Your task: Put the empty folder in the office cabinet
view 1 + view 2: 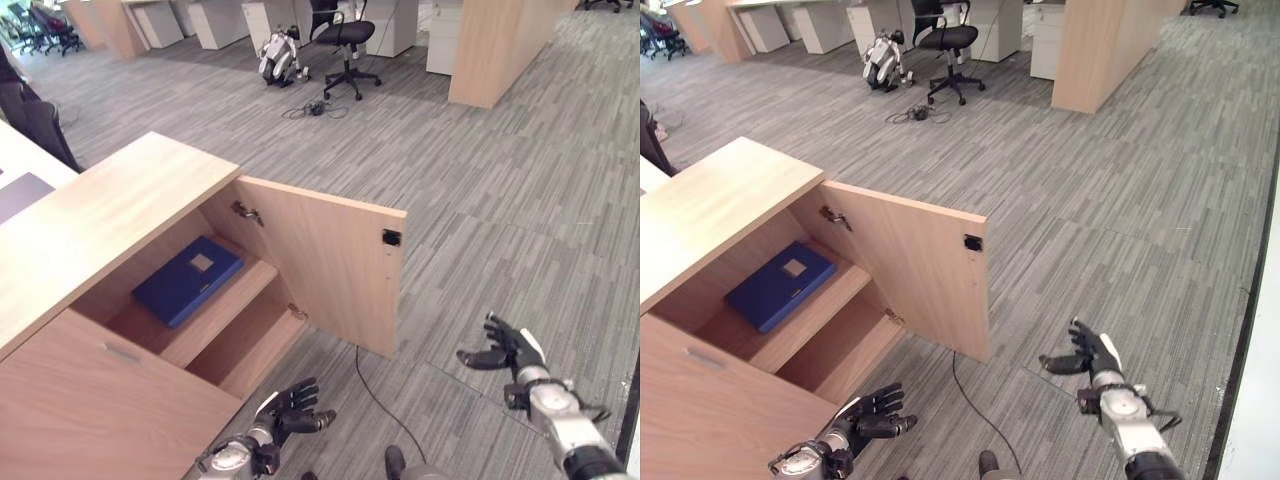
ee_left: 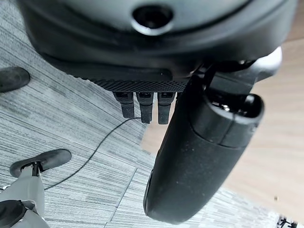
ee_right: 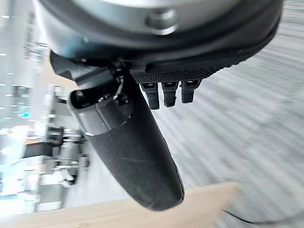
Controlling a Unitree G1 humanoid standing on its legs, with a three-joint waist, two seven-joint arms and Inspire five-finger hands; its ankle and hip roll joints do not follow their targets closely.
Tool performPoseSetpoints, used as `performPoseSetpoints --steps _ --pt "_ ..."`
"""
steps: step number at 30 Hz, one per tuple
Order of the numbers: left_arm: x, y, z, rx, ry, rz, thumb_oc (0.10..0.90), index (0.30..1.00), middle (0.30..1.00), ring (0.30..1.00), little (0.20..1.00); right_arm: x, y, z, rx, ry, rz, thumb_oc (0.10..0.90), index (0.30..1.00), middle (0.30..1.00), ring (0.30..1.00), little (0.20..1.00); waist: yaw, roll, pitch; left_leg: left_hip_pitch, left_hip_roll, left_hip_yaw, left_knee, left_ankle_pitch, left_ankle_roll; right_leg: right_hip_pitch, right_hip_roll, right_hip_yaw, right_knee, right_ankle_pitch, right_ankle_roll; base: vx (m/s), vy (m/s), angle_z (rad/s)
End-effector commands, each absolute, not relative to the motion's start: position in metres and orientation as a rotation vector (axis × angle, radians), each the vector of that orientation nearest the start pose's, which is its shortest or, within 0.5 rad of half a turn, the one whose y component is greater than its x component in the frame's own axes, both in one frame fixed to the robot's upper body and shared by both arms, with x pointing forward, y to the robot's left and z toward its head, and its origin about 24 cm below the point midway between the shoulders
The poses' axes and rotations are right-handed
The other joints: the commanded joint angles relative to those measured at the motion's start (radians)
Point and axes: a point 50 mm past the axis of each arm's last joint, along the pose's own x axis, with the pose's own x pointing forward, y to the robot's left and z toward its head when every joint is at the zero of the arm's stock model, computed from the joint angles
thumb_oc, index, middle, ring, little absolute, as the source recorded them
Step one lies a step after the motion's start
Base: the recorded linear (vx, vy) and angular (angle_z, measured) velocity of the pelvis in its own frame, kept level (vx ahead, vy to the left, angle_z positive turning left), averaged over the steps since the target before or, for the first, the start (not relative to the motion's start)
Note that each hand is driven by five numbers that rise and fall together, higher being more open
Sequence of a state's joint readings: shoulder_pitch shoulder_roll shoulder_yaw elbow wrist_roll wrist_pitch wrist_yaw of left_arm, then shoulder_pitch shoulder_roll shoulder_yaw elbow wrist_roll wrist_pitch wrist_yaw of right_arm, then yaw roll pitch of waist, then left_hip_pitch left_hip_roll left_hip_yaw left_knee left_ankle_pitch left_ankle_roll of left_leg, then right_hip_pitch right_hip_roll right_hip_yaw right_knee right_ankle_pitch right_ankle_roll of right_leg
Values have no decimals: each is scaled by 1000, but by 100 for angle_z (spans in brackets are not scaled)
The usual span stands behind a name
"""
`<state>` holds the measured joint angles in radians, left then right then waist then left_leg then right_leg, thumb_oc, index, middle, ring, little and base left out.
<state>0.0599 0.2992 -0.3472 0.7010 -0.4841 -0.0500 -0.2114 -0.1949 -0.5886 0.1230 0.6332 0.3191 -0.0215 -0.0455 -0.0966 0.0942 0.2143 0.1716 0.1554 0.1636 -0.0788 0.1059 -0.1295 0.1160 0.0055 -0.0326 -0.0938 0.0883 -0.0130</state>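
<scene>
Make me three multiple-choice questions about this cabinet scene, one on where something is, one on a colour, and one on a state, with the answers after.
1. Where does the folder lie?
A. on the carpet
B. on the upper shelf inside the cabinet
C. on top of the cabinet

2. What colour is the folder?
A. blue
B. red
C. white

3. How is the cabinet door?
A. shut
B. taken off
C. swung open

Answers:
1 B: it lies flat on the shelf, under the cabinet's top.
2 A: its cover is dark blue, with a pale label.
3 C: the door stands out over the carpet, while the left hand and the right hand hold nothing.
</scene>
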Motion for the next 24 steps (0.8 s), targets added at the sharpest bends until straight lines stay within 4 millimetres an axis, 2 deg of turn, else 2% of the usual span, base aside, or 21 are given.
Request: performPoseSetpoints --steps 1,7,8,9,11,14,18,24 --pt "170 194 -101 -92 678 -265 800 900 900 900 900 321 -291 74 -322 82 -166 800 900 900 900 900 58 -70 -106 -34 25 5 55 -59 -18 81 -108 16 25 -161 150 55 96 1" --pt "168 198 -101 -74 691 -276 800 900 900 900 900 343 -291 101 -350 46 -163 800 900 900 900 900 89 -92 -122 -14 9 4 27 -81 -7 90 -126 2 22 -164 167 56 79 7" --pt "167 200 -101 -70 694 -277 800 900 900 900 900 351 -289 113 -367 27 -154 800 900 900 900 900 101 -102 -125 -11 3 2 17 -85 -3 89 -130 -2 21 -162 172 74 94 0" --pt "168 200 -101 -71 693 -276 800 900 900 900 900 351 -289 113 -367 26 -153 800 900 900 900 900 101 -102 -125 -11 3 2 17 -85 -3 89 -131 -2 21 -162 173 49 109 4" --pt "168 202 -101 -62 694 -275 800 900 900 900 900 363 -281 129 -379 -2 -131 800 900 900 900 900 120 -118 -132 -17 -4 -3 10 -92 4 84 -137 -11 18 -158 182 37 100 3" --pt "169 203 -99 -64 689 -266 800 900 900 900 900 373 -273 137 -344 -7 -127 800 900 900 900 900 142 -136 -135 -27 -13 -17 4 -98 13 79 -145 -20 16 -154 189 29 79 8" --pt "170 206 -98 -59 687 -255 800 900 900 900 900 379 -266 141 -335 -7 -113 800 900 900 900 900 158 -150 -134 -36 -21 -35 3 -102 19 78 -151 -30 17 -152 192 11 53 16" --pt "172 210 -98 -49 690 -231 800 900 900 900 900 384 -246 132 -292 16 -70 800 900 900 900 900 183 -162 -139 -48 -39 -77 -4 -106 30 82 -163 -53 19 -152 194 10 42 14"
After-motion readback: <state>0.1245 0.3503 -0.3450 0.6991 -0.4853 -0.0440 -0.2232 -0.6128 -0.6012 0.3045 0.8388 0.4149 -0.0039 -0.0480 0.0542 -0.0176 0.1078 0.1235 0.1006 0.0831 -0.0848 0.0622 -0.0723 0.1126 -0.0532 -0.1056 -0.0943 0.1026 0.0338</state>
